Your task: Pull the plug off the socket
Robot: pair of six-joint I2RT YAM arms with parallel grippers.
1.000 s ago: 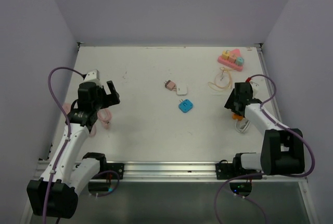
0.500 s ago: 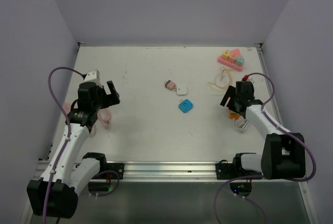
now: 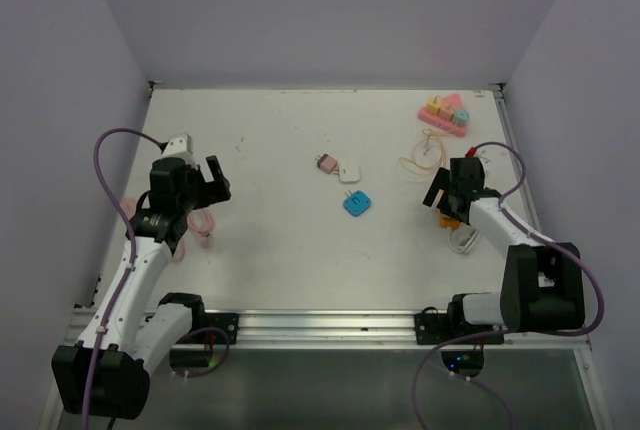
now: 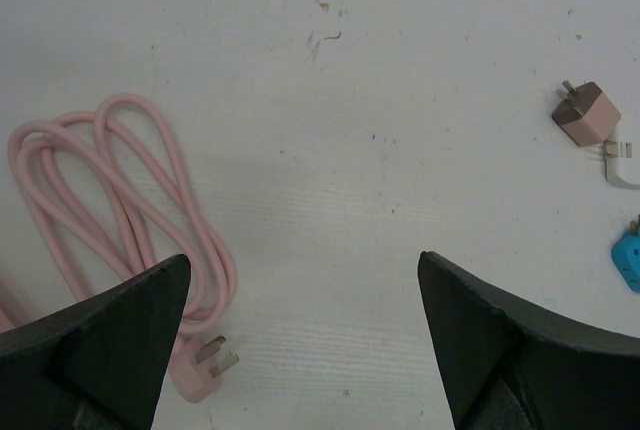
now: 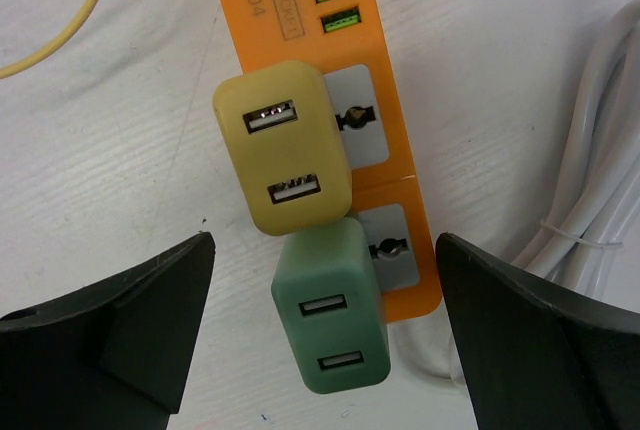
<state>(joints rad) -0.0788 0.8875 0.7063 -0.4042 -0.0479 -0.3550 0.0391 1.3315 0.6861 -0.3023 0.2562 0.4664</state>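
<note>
An orange power strip (image 5: 325,50) lies under my right gripper (image 5: 325,350), with a yellow USB plug (image 5: 285,150) and a green USB plug (image 5: 332,305) pushed into its sockets. The right gripper is open, one finger on each side of the green plug, touching nothing. In the top view the right gripper (image 3: 447,200) hovers over the orange strip (image 3: 453,222) at the table's right side. My left gripper (image 3: 208,182) is open and empty at the left, above bare table (image 4: 300,350).
A coiled pink cable (image 4: 120,210) with a pink plug (image 4: 205,362) lies by the left gripper. A pink adapter (image 4: 587,115), a blue adapter (image 3: 356,203) and a white one (image 3: 349,171) lie mid-table. White cable (image 5: 590,190), yellow cord (image 3: 425,158), a pink power strip with coloured plugs lie at the right.
My right gripper has shifted slightly left, settling over the orange strip. The left arm has not moved.
</note>
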